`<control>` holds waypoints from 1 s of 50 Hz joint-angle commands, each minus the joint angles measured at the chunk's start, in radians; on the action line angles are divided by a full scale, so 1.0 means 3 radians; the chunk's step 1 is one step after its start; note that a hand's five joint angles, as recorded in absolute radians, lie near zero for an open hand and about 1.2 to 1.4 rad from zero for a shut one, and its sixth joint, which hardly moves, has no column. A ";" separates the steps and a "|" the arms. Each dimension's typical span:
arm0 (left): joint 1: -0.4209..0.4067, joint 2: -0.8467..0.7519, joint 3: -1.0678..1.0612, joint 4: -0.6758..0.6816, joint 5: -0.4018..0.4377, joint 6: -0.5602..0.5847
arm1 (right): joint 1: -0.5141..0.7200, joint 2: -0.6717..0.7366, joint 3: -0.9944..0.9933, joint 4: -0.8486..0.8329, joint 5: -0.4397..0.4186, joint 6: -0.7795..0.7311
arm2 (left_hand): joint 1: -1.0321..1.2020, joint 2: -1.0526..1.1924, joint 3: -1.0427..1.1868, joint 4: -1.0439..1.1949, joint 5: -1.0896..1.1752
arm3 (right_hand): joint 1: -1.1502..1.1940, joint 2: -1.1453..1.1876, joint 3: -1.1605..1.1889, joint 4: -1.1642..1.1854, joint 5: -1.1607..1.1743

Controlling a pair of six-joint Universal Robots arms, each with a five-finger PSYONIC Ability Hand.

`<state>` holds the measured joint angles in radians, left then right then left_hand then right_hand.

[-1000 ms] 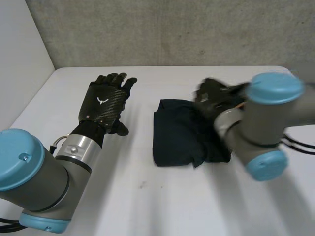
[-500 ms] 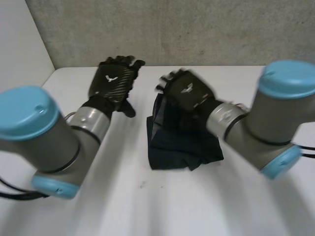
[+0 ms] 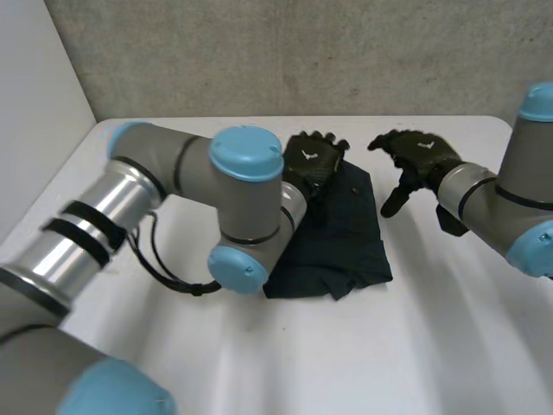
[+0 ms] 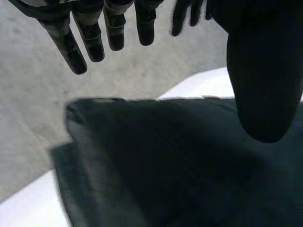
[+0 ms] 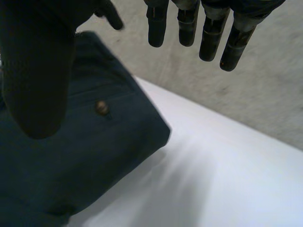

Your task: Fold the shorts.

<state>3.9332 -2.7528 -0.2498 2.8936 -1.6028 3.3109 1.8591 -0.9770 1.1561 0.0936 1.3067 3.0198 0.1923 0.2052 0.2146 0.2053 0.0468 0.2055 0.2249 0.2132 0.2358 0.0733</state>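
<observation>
Dark folded shorts (image 3: pixel 341 246) lie flat mid-table on a white table (image 3: pixel 389 346). Grey concrete wall (image 3: pixel 302 52) stands behind the table, with a white side wall (image 3: pixel 34 104) at left. Left hand (image 3: pixel 313 160) is over the shorts' far edge, fingers straight and spread, holding nothing. Right hand (image 3: pixel 421 154) is just beside the shorts' far right corner, above bare table, fingers loose and apart, empty. A button (image 5: pixel 101 108) shows on the shorts.

Dark shorts (image 3: pixel 341 246) on white table (image 3: pixel 389 346), left hand (image 3: pixel 313 162) at their far edge, right hand (image 3: pixel 421 154) beside them
</observation>
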 commanded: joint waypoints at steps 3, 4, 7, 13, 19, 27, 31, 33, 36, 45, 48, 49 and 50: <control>0.0041 -0.0846 0.1385 -0.0876 0.0097 -0.0084 | 0.0041 0.0388 -0.0330 0.0133 -0.0331 -0.0105 | 0.0237 0.0194 0.0163 0.0194 0.0140 | -0.0103 -0.0168 -0.0129 -0.0204 -0.0244; 0.0036 -0.0831 0.1289 -0.0896 0.0097 -0.0079 | 0.0041 0.0409 -0.0351 0.0133 -0.0331 -0.0121 | 0.0247 0.0204 0.0172 0.0204 0.0150 | -0.0103 -0.0168 -0.0129 -0.0204 -0.0244; 0.0051 -0.0831 0.1206 -0.0922 0.0091 -0.0063 | 0.0041 0.0495 -0.0427 0.0128 -0.0301 -0.0167 | 0.0237 0.0194 0.0163 0.0194 0.0140 | -0.0103 -0.0168 -0.0129 -0.0204 -0.0244; 0.0066 -0.0897 0.1190 -0.0948 0.0056 -0.0038 | 0.0046 0.0608 -0.0499 0.0128 -0.0240 -0.0167 | 0.0169 0.0126 0.0094 0.0125 0.0072 | -0.0103 -0.0168 -0.0129 -0.0204 -0.0244; 0.0051 -0.0938 0.1175 -0.1075 -0.0092 -0.0012 | 0.0046 0.0700 -0.0474 0.0128 -0.0178 -0.0177 | 0.0169 0.0126 0.0094 0.0125 0.0072 | -0.0103 -0.0168 -0.0129 -0.0204 -0.0244; 0.0046 -0.0795 0.1022 -0.1106 -0.0466 -0.0002 | 0.0046 0.0787 -0.0464 0.0133 -0.0219 -0.0279 | 0.0169 0.0126 0.0094 0.0125 0.0072 | -0.0103 -0.0168 -0.0129 -0.0204 -0.0244; 0.0051 -0.0698 0.0894 -0.1127 -0.0466 0.0003 | 0.0082 0.0889 -0.0479 0.0128 -0.0178 -0.0442 | 0.0169 0.0126 0.0094 0.0125 0.0072 | -0.0103 -0.0168 -0.0129 -0.0204 -0.0244; 0.0056 -0.0687 0.0843 -0.1157 -0.0466 0.0008 | 0.0108 0.0910 -0.0489 0.0133 -0.0168 -0.0484 | 0.0159 0.0116 0.0085 0.0116 0.0062 | -0.0103 -0.0168 -0.0129 -0.0204 -0.0244; 0.0051 -0.0687 0.0838 -0.1203 -0.0466 0.0013 | 0.0143 0.0940 -0.0494 0.0133 -0.0142 -0.0571 | 0.0149 0.0106 0.0075 0.0106 0.0052 | -0.0103 -0.0168 -0.0129 -0.0204 -0.0244; 0.0030 -0.0453 0.0878 -0.1214 -0.0471 -0.0007 | 0.0189 0.0675 -0.0474 0.0123 -0.0035 -0.0663 | 0.0051 0.0008 -0.0023 0.0008 -0.0045 | -0.0103 -0.0168 -0.0129 -0.0204 -0.0244; 0.0031 -0.0233 0.0924 -0.1214 -0.0491 -0.0027 | 0.0189 0.0435 -0.0423 0.0092 0.0051 -0.0622 | 0.0051 0.0008 -0.0023 0.0008 -0.0046 | -0.0103 -0.0168 -0.0129 -0.0204 -0.0244; 0.0030 -0.0177 0.0935 -0.1214 -0.0497 -0.0033 | 0.0189 0.0379 -0.0407 0.0087 0.0098 -0.0612 | 0.0051 0.0008 -0.0023 0.0008 -0.0046 | -0.0103 -0.0168 -0.0129 -0.0204 -0.0244; 0.0030 -0.0095 0.0950 -0.1214 -0.0502 -0.0038 | 0.0189 0.0332 -0.0397 0.0077 0.0144 -0.0607 | 0.0051 0.0008 -0.0023 0.0008 -0.0046 | -0.0103 -0.0168 -0.0129 -0.0204 -0.0244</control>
<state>3.9442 -2.8940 0.0126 2.5280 -1.7435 3.3093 1.9133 -0.7655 1.0134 0.1299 1.2975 2.8244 0.2017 0.2056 0.2148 0.2140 0.0468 0.1978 0.2249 0.2132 0.2358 0.0733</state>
